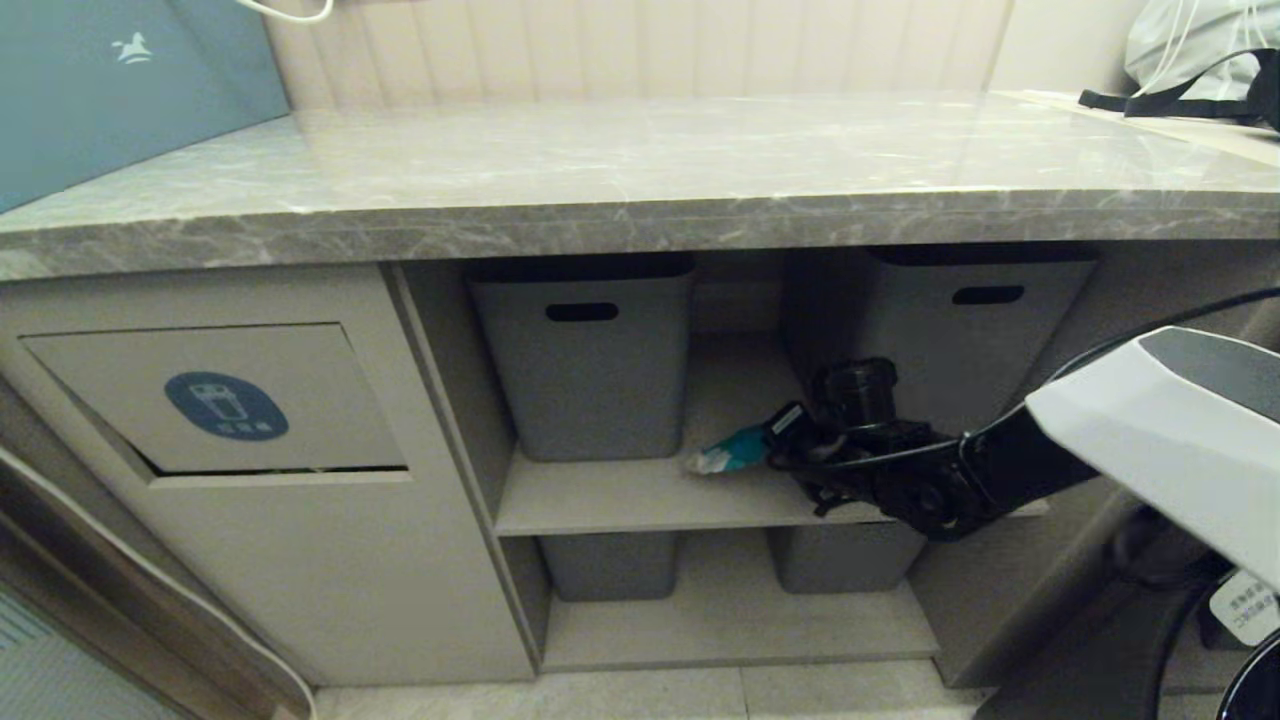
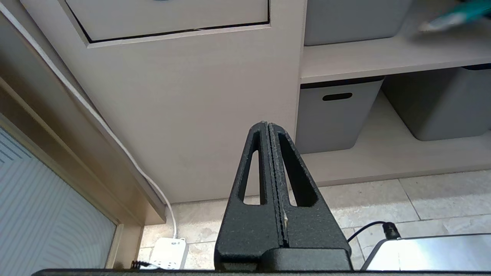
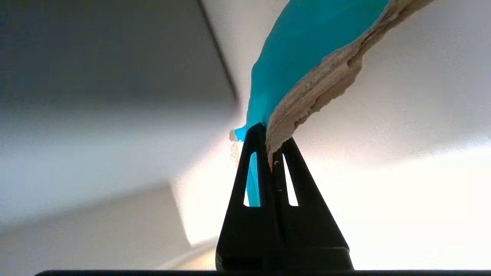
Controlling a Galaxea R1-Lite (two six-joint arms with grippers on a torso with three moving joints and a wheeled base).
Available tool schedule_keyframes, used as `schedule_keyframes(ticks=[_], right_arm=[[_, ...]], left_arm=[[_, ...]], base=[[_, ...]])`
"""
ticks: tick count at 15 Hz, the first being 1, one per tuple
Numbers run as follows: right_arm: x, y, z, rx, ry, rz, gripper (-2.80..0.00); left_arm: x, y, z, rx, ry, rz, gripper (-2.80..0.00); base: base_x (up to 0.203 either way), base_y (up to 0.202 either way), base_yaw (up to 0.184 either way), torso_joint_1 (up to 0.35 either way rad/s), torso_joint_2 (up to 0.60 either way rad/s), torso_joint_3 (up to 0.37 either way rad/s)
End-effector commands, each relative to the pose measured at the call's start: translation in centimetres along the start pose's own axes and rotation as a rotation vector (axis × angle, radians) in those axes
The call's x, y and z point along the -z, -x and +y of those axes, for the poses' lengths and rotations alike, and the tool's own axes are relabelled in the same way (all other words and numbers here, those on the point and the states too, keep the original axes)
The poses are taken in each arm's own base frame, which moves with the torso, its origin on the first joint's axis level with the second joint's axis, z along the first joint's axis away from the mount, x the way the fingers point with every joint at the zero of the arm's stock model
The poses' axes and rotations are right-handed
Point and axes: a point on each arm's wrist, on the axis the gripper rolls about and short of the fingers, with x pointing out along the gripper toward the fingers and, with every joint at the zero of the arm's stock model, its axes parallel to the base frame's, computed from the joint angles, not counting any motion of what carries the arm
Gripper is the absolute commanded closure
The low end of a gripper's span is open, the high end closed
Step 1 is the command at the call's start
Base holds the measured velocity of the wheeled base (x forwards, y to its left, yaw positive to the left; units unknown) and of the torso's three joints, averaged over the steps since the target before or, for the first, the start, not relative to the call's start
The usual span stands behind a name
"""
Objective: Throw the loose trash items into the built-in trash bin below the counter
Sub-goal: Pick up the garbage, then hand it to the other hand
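Marble counter (image 1: pixel 640 170) overhead; we see the bin flap (image 1: pixel 215 400) well left of our right gripper (image 1: pixel 775 445), clamped on the turquoise card (image 1: pixel 730 452) over the shelf (image 1: pixel 640 495), long axis pointing flapward. Right wrist view alone shows the pinch; left gripper (image 2: pixel 268 128) closed, empty, parked low.

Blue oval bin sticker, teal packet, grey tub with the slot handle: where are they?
Dark blue oval bin sticker (image 1: pixel 226 405): head view, its middle.
Wrinkly teal packet (image 1: pixel 738 450): head view, its teal body.
Grey plastic tub (image 1: pixel 590 375): head view, front wall.
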Motion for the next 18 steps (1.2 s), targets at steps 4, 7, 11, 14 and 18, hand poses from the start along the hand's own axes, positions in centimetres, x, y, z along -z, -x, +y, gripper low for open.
schedule_keyframes(ticks=[4,7,11,14,18], right_arm=[[2.4,13.3,1.1,-0.186,0.026,0.018,0.00],[4.3,18.2,2.1,-0.413,0.019,0.051,0.00],[7.6,19.8,1.4,-0.573,0.039,0.191,0.00],[9.9,18.9,0.9,-0.648,0.041,0.223,0.00],[11.0,18.7,-0.6,-0.603,0.064,0.264,0.00]], left_arm=[[0.0,0.0,0.0,0.000,0.000,0.001,0.00],[0.0,0.0,0.0,-0.001,0.000,0.001,0.00],[0.0,0.0,0.0,-0.001,0.000,0.001,0.00],[0.0,0.0,0.0,0.006,-0.002,0.001,0.00],[0.0,0.0,0.0,0.004,0.002,0.002,0.00]], base=[[0.000,0.000,0.000,0.000,0.00,0.000],[0.000,0.000,0.000,0.000,0.00,0.000],[0.000,0.000,0.000,0.000,0.00,0.000],[0.000,0.000,0.000,0.000,0.00,0.000],[0.000,0.000,0.000,0.000,0.00,0.000]])
